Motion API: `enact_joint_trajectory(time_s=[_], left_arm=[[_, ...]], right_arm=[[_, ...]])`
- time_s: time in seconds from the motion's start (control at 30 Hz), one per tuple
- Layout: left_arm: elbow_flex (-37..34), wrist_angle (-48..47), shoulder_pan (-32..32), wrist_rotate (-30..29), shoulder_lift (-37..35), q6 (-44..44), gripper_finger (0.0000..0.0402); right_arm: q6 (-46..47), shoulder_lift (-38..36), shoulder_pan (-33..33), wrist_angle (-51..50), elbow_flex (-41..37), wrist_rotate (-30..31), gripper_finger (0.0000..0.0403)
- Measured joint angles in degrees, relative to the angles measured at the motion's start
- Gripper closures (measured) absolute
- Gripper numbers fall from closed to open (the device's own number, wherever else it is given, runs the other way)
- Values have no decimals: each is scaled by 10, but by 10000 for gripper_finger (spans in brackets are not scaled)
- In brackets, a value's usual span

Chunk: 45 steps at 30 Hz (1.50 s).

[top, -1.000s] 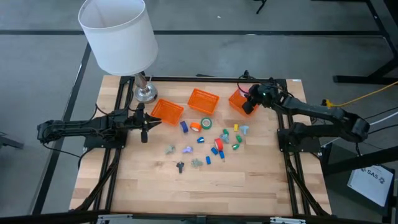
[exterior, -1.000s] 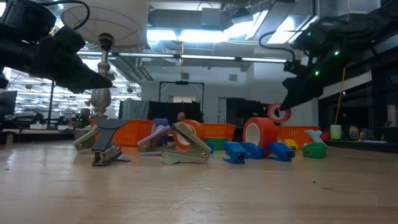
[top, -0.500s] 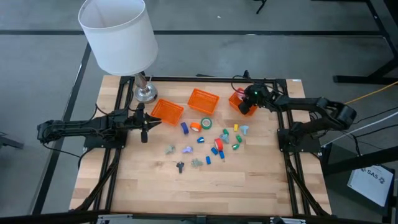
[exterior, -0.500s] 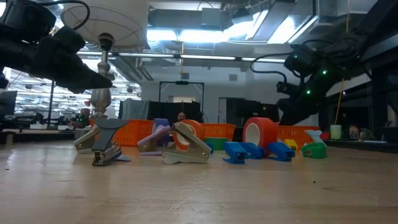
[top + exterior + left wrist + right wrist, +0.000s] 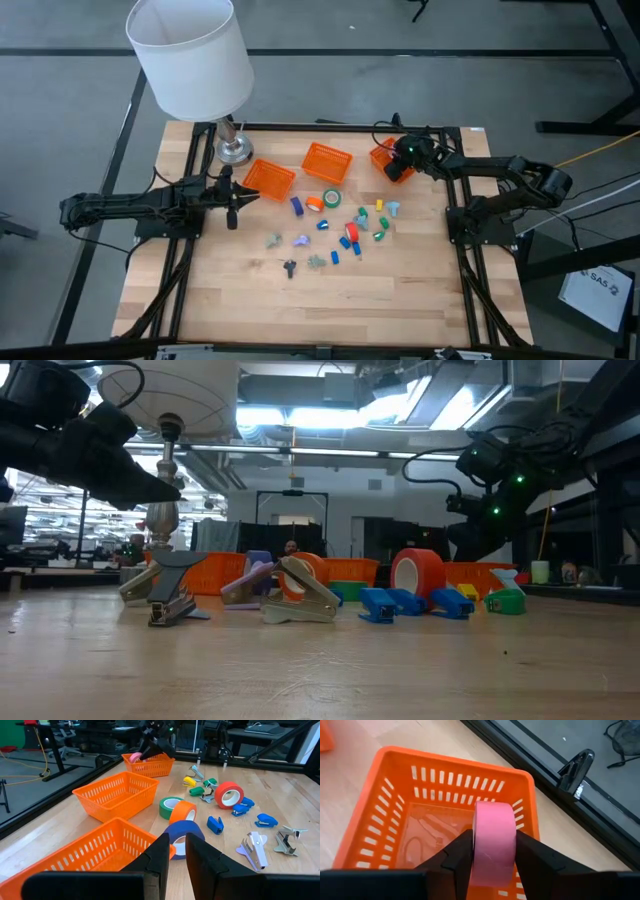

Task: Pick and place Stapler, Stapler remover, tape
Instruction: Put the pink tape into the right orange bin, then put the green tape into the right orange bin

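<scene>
Pink tape roll (image 5: 493,840) — between my right end effector (image 5: 492,851) fingers, now down over the far orange basket (image 5: 380,810), grip loosening; left end effector (image 5: 176,851) narrow, idle.

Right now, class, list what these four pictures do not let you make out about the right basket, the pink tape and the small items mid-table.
- Right basket, high view: the right gripper covers its inside.
- Pink tape, right wrist view: its lower end shows between the fingers; whether it touches the basket floor cannot be told.
- Small items mid-table, high view: too small to identify.
- Left gripper, left wrist view: partly hides the blue tape.
</scene>
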Motion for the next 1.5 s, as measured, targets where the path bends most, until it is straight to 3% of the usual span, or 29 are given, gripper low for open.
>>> enact_joint_trajectory(time_s=[0.37,0.73,1.03,1.27,1.5], left_arm=[[0,0,0,0,0,0,343],[0,0,0,0,0,0,343],[0,0,0,0,0,0,343],[0,0,0,0,0,0,343],[0,0,0,0,0,0,343]], right_arm=[[-17,-1,0,-5,26,1,249],[-17,-1,1,-89,111,-4,151],[-21,-2,47,-101,146,-148,137],[-97,-2,118,-102,146,-278,137],[-153,-2,191,-97,146,-294,137]])
